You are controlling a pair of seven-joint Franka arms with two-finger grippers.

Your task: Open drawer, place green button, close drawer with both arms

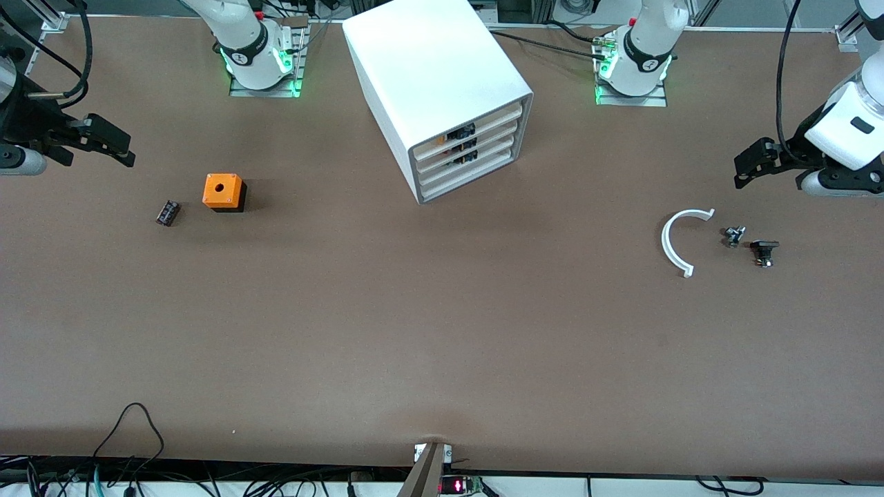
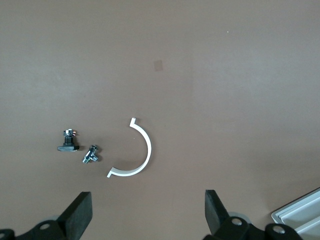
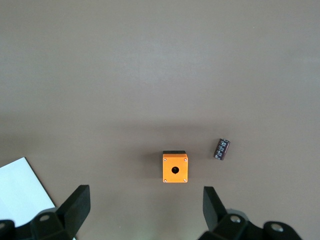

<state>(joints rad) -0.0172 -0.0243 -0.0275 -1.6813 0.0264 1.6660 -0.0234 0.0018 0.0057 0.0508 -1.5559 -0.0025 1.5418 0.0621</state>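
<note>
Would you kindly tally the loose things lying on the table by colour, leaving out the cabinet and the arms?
Orange: 1, the orange box with a hole
White: 1, the curved white bracket
Black or dark: 2, the black button and the small dark cylinder
Silver: 1, the small metal fitting
Total: 5

Open right hand (image 3: 145,212) over orange box (image 3: 175,169) beside dark cylinder (image 3: 222,149).

Third white drawer (image 1: 468,168) shut; small button (image 1: 733,235) toward left arm (image 1: 846,128)'s end.
</note>
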